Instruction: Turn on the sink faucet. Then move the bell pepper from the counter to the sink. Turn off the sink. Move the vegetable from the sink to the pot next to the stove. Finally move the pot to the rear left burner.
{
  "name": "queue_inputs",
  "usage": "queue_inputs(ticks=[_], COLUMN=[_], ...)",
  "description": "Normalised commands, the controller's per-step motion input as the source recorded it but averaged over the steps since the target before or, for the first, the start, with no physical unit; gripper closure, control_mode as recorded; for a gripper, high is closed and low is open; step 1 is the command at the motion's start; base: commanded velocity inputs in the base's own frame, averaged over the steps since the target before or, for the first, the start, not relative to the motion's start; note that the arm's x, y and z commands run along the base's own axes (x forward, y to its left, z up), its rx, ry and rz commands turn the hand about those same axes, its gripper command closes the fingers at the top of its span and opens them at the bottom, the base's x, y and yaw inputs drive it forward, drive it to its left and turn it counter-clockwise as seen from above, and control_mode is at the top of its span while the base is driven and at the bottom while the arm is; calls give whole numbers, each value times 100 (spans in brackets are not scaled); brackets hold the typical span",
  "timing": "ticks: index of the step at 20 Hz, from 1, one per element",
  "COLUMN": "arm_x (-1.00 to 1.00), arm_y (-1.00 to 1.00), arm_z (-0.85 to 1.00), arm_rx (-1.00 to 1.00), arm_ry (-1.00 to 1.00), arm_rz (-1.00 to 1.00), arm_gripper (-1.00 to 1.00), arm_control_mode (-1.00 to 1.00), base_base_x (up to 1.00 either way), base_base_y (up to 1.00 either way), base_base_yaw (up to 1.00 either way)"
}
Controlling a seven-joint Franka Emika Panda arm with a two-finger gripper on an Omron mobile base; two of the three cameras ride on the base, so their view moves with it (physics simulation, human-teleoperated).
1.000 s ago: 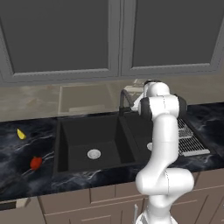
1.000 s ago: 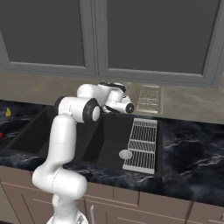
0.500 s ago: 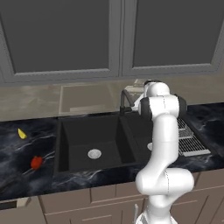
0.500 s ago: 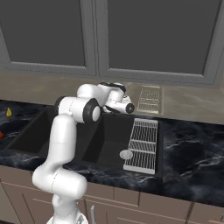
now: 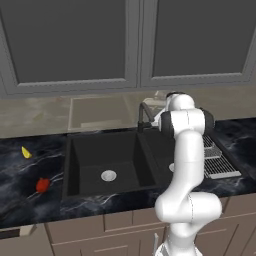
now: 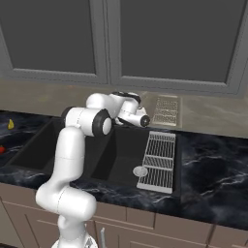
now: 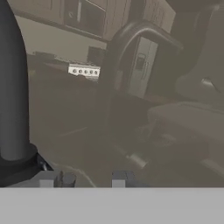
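Note:
My gripper (image 7: pixel 87 178) is at the back of the sink (image 5: pixel 100 155), right beside the dark grey sink faucet (image 5: pixel 143 113). Its jaws are open, with a wide gap and nothing between them. In the hand view a thick dark part of the faucet (image 7: pixel 13 87) stands close on the left, just outside the left fingertip (image 7: pixel 57 178). The arched spout (image 7: pixel 114 61) curves ahead. No water shows. The red bell pepper (image 5: pixel 43 185) lies on the black counter (image 5: pixel 20 205) left of the sink, far from the hand. It also shows at the left edge of the right base view as the bell pepper (image 6: pixel 1 149).
A small yellow wedge (image 5: pixel 25 152) lies on the counter behind the pepper. A silver wire rack (image 6: pixel 159 160) covers the right part of the sink. Each basin has a round silver drain (image 5: pixel 108 175). Grey wall cabinets hang above the backsplash.

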Motion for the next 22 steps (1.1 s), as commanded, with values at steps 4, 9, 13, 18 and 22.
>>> queue_inputs(ticks=[4,9,13,18,22], arm_x=[-33,-31,-27,-26,-25], arm_y=[-78,-77,-75,-77,-75], arm_z=[-78,-75,-77,-74,-75], arm_rx=[3,3,2,2,2], arm_ry=[0,0,0,0,0], arm_rz=[0,0,0,0,0], arm_gripper=[100,100,100,100,100], arm_control_mode=[-100,-100,-100,-100,-100], base_base_x=[0,0,0,0,0], base_base_y=[0,0,0,0,0], base_base_yaw=[0,0,0,0,0])
